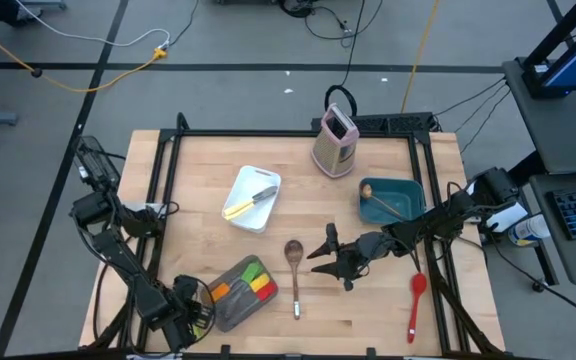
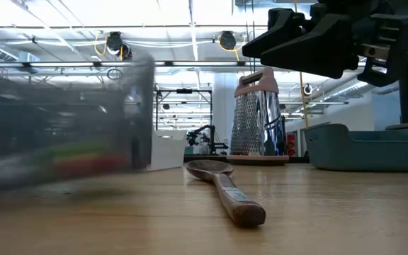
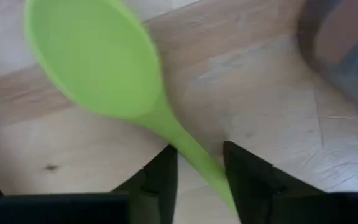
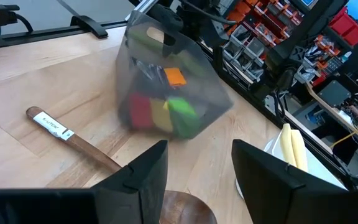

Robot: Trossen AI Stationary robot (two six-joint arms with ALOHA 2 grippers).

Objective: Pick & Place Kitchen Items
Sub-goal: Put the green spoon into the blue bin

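- The left gripper (image 1: 190, 300) sits at the lower left of the high view, just beside the grey pan (image 1: 230, 305). From above its jaws are too small and dark to make out.
- In the left wrist view the green spatula (image 3: 104, 81) is seen close up. Its thin handle runs down between the two dark fingers (image 3: 160, 180). The jaws are around the handle, but I cannot tell if they pinch it yet. The end of the handle is hidden.
- The grey pan holds orange, yellow, green and red things. In the low view and the right wrist view the pan (image 4: 169, 81) is a blur.
- The right gripper (image 1: 330, 258) hangs in the lower middle of the high view, just right of the wooden spoon (image 1: 294, 268). Its jaws are spread and hold nothing.
- The wooden spoon lies flat on the worktop (image 1: 368, 310). In the right wrist view its bowl is partly hidden behind the fingers.
- The red spoon (image 1: 416, 300) lies at the lower right.
- The yellow-handled knife (image 1: 248, 203) lies in the white tray (image 1: 258, 222).
- The gold spoon (image 1: 376, 198) lies in the teal bin (image 1: 408, 187).
- The grater (image 1: 334, 142) stands at the upper middle.
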